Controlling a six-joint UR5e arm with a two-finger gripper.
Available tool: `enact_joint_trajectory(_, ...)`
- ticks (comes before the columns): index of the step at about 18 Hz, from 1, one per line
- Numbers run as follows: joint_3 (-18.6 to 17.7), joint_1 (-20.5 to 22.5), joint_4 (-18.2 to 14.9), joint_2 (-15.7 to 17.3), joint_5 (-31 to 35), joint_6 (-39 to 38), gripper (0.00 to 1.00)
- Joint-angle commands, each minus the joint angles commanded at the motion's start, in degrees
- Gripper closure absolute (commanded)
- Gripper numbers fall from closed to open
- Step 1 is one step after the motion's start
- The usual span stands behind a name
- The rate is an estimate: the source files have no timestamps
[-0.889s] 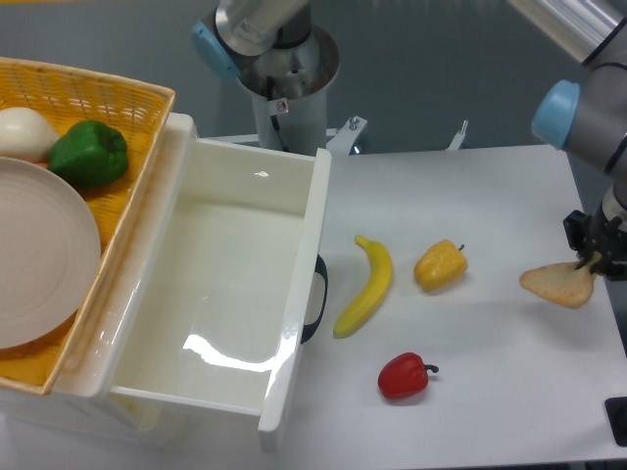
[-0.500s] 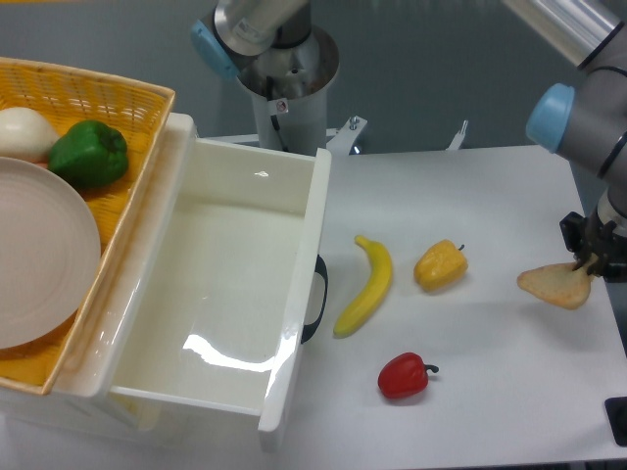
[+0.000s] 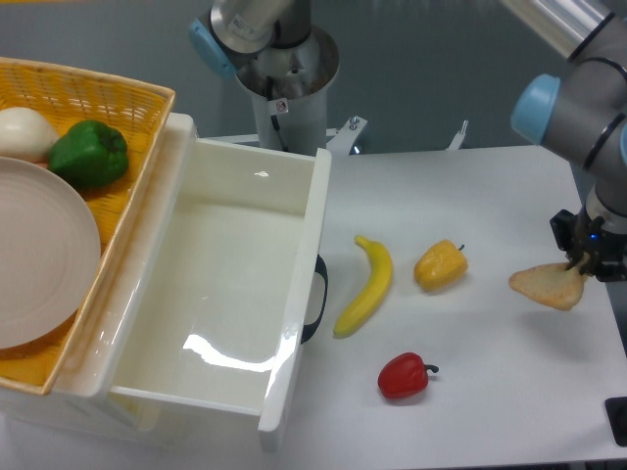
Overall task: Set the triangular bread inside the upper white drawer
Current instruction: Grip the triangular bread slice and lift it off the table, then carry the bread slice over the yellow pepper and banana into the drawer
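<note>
Far right over the table (image 3: 509, 196), the gripper (image 3: 586, 264) is clamped on one edge of the triangular bread (image 3: 545, 286). Upper white drawer (image 3: 309, 245) sits pulled out at left, w/ banana (image 3: 366, 286) & yellow pepper (image 3: 440, 265) between.

A drawer (image 3: 294, 294) stood open at the left of the table (image 3: 490, 196), with a basket (image 3: 118, 108) over its left side holding a plate (image 3: 39, 255), a pepper (image 3: 90, 154) and an onion (image 3: 24, 132). Right of the drawer lay a banana (image 3: 366, 286), then two more peppers (image 3: 440, 265) (image 3: 404, 375). The bread (image 3: 544, 285) hung in the gripper (image 3: 585, 262) at the far right
</note>
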Motion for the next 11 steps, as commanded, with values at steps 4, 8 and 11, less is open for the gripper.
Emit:
enact_joint_trajectory(4,-0.8,-0.2,-4.4,3.9,-2.0,-3.3,1.0)
enact_joint_trajectory(8,-2.1,-2.1,-6.2,7.3,-6.6,-12.3,1.0)
enact_joint_trajectory(11,-3.7,-2.9,-6.3,9.5,-10.9,-17.8,1.0)
